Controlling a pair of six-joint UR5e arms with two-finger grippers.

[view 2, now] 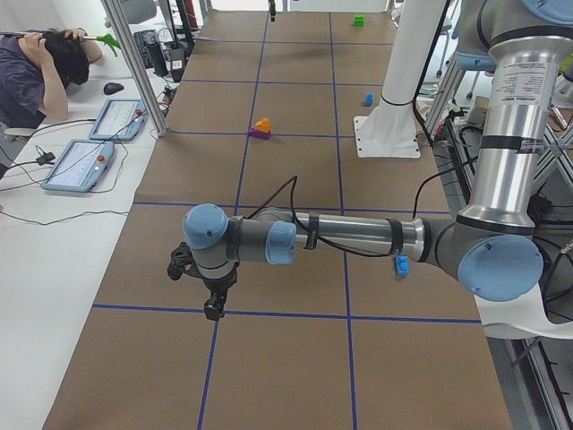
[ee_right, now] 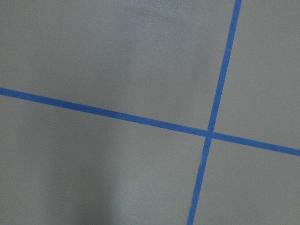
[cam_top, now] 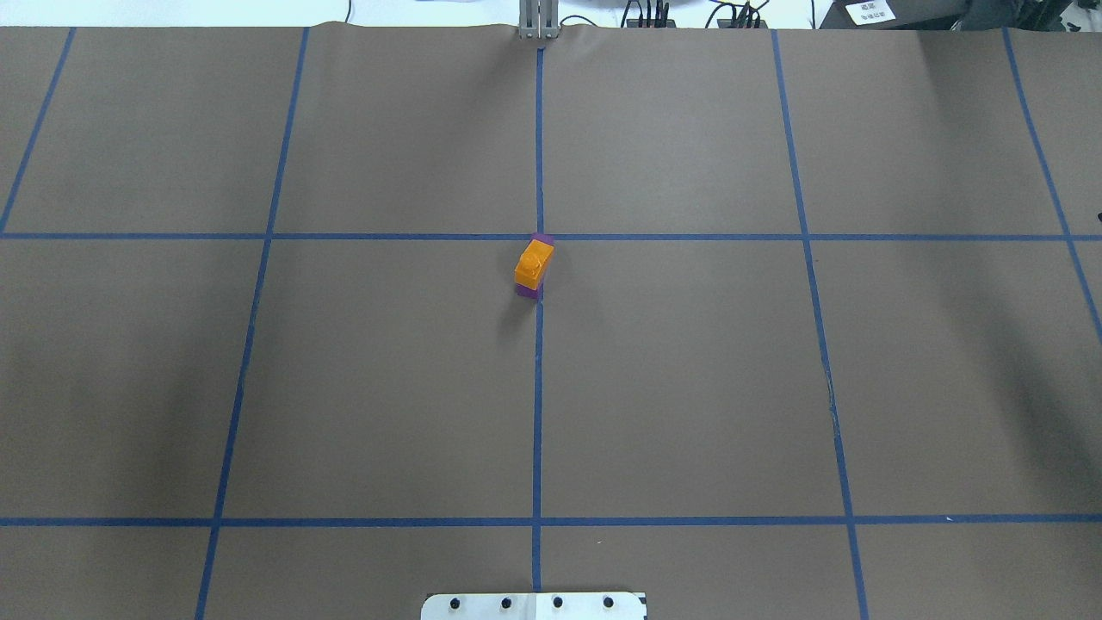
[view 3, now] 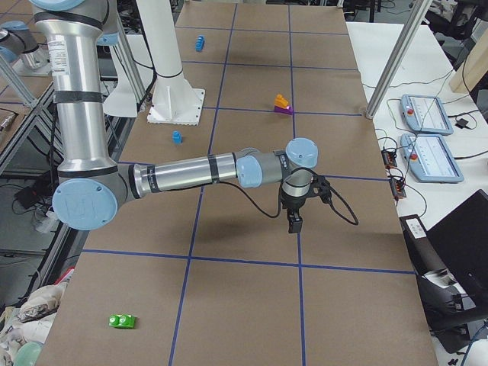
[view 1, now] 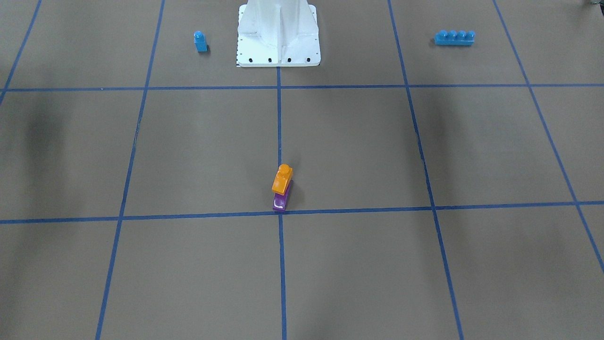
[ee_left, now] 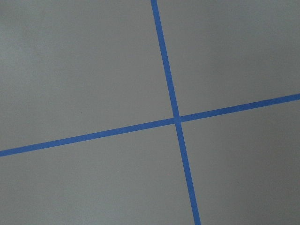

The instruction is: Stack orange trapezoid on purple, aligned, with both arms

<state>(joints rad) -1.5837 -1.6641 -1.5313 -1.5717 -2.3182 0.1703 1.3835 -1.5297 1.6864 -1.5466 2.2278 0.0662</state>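
Observation:
The orange trapezoid (view 1: 282,179) sits on top of the purple brick (view 1: 281,202) at the middle of the table, next to a crossing of blue tape lines. The purple brick's sloped end sticks out from under the orange one toward the operators' side. The pair also shows in the overhead view (cam_top: 534,263). No gripper touches it. My left gripper (view 2: 213,309) hangs high over the table far from the stack, in the exterior left view only. My right gripper (view 3: 294,223) hangs likewise, in both exterior views. I cannot tell whether either is open or shut.
A blue single-stud brick (view 1: 200,41) and a long blue four-stud brick (view 1: 454,38) lie on either side of the white pedestal base (view 1: 278,52). A green brick (view 3: 122,321) lies at the table's right end. An operator (view 2: 36,72) sits beside the table.

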